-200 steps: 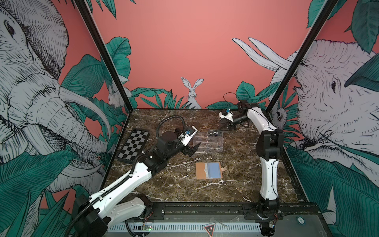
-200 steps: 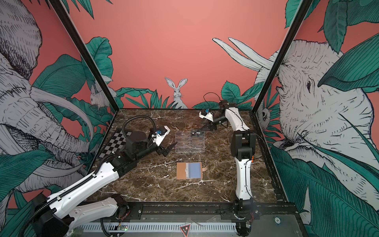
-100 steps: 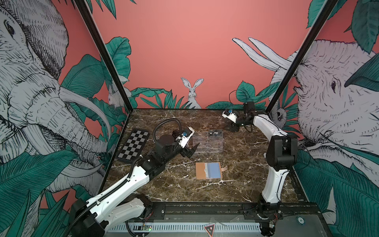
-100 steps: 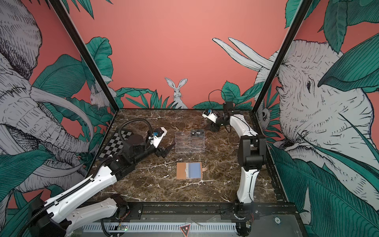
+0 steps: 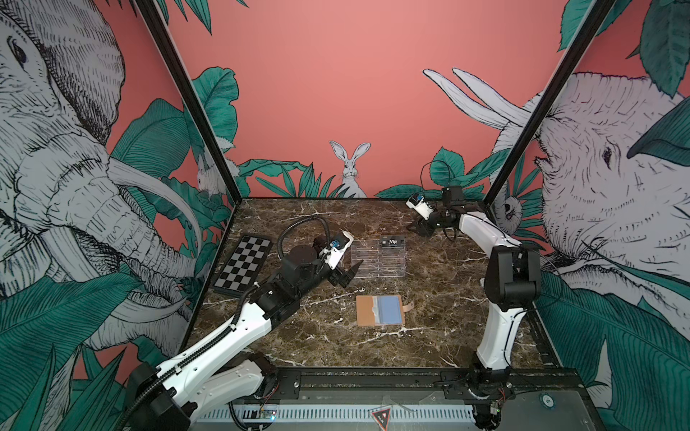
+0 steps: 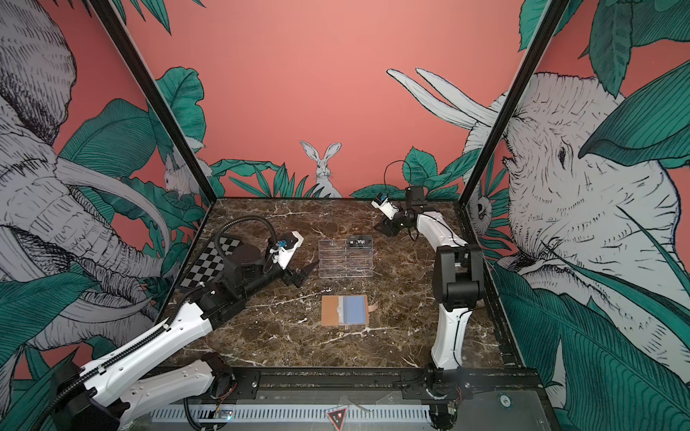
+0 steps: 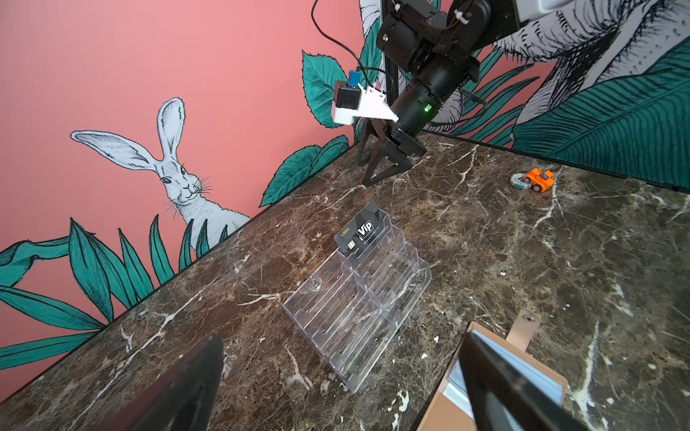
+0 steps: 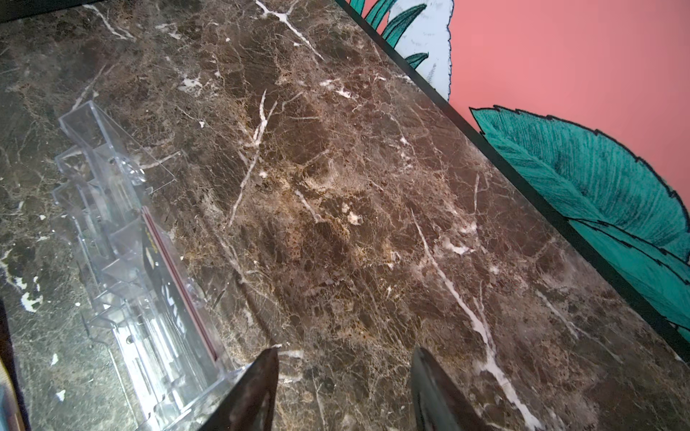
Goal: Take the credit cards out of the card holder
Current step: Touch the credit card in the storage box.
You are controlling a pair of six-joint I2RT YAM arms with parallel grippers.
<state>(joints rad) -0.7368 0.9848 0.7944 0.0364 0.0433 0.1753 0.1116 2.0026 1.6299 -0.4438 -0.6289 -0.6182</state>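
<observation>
- Two robot arms reach over a brown marble table (image 5: 440,309).
- Near the middle of the table lies the tan card holder (image 5: 379,310), opened flat. Its clear sleeves face up and look bluish, and its snap tab points toward the right arm's side. Neither gripper touches it.
- It is not clear whether any cards are in the sleeves.
- One black credit card (image 5: 392,242) with white "Vip" lettering stands upright in the rearmost tier of a clear acrylic stand (image 5: 378,261), behind the card holder.
- The left gripper (image 5: 349,275) hovers just beside the stand. Its jaws are spread wide and it is empty.
- The right gripper (image 5: 420,229) is at the far back of the table, apart from the stand. Its fingers are parted with bare marble between them, and it grasps nothing.
- A black-and-white chequered board (image 5: 244,265) lies flat at the left edge.
- The left wrist view also shows a small orange toy car (image 7: 539,179).
</observation>
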